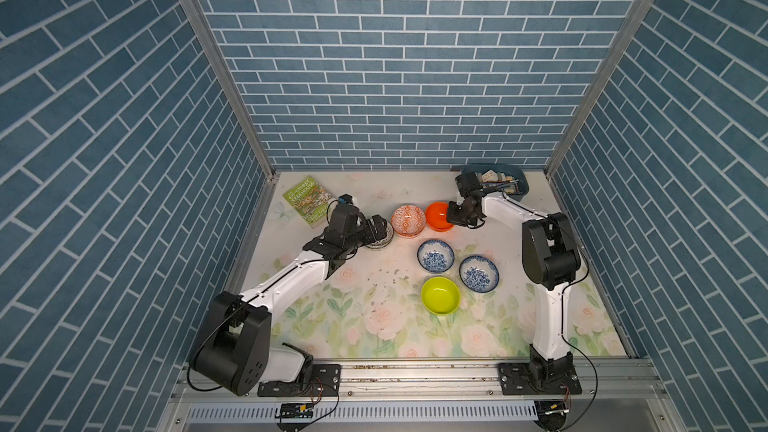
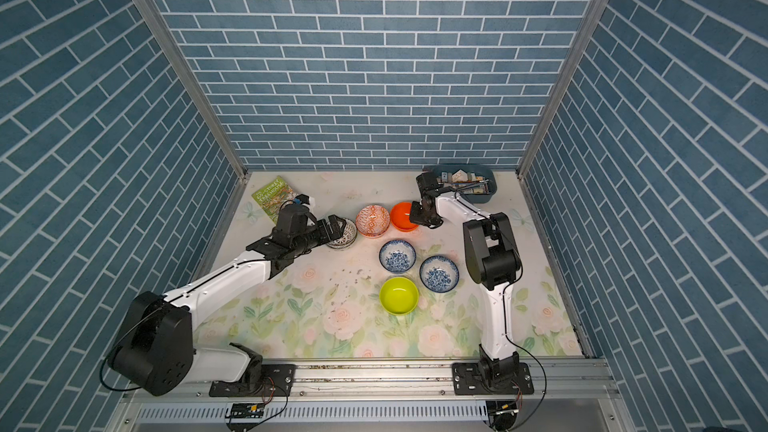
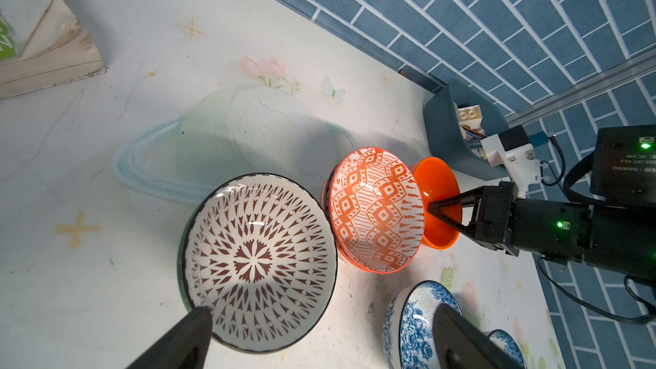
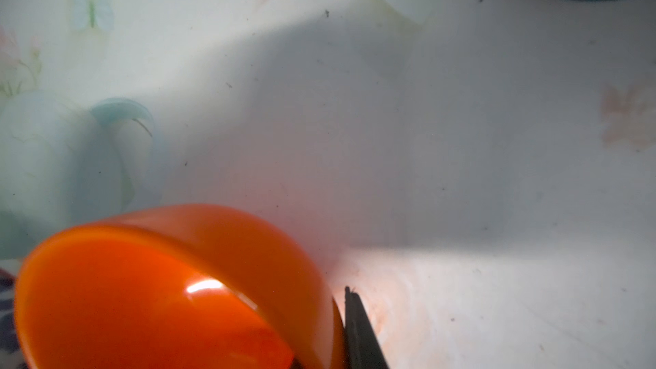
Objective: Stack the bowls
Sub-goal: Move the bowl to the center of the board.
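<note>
My right gripper (image 1: 451,214) is shut on the near rim of the plain orange bowl (image 1: 436,216), which looks tipped in the right wrist view; one dark finger (image 4: 358,331) lies against its outer wall (image 4: 248,243). Left of it sits an orange-and-white patterned bowl (image 1: 408,220), nested on another rim. My left gripper (image 1: 376,229) is open, one finger (image 3: 188,335) at the edge of the black-and-white lattice bowl (image 3: 259,260), which rests in a green-rimmed bowl. Two blue floral bowls (image 1: 435,256) (image 1: 478,273) and a lime green bowl (image 1: 440,295) stand apart nearer the front.
A green book (image 1: 305,201) lies at the back left. A blue-grey tray (image 1: 521,189) of small items stands in the back right corner, just behind the right arm. Dark crumbs (image 1: 386,276) dot the floral mat. Blue brick walls close three sides.
</note>
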Controlling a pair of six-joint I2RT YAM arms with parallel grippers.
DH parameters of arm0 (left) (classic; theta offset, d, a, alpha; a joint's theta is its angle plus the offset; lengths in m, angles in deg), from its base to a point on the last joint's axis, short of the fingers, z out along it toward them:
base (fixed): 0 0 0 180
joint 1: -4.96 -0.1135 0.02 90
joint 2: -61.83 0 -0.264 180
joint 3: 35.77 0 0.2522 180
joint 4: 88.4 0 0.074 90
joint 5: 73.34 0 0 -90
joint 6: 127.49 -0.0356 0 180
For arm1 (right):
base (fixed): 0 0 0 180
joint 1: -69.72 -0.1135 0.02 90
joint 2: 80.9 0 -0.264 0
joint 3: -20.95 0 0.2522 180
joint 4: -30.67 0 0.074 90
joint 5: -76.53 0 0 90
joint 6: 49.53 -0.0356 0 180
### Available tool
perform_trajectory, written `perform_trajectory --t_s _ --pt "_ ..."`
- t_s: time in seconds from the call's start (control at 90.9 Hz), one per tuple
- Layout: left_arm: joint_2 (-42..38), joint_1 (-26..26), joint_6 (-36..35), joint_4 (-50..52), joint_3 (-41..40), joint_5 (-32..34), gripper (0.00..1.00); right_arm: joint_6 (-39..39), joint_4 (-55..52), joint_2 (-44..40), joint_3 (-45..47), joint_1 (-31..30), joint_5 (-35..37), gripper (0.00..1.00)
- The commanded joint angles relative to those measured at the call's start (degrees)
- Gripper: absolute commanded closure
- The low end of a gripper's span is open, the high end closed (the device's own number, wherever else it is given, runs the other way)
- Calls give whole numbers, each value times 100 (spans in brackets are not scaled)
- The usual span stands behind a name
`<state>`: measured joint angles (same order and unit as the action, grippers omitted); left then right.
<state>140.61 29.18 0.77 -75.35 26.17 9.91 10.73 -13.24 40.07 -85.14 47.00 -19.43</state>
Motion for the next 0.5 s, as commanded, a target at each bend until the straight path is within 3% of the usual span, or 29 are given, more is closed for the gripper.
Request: perform_trajectory --t_s 0.0,0.484 --pt "-158 48 53 24 -55 -35 0 53 55 -368 159 -4 -115 100" --pt "-224 99 93 17 -123 -71 0 81 -206 -70 -8 -13 -175 99"
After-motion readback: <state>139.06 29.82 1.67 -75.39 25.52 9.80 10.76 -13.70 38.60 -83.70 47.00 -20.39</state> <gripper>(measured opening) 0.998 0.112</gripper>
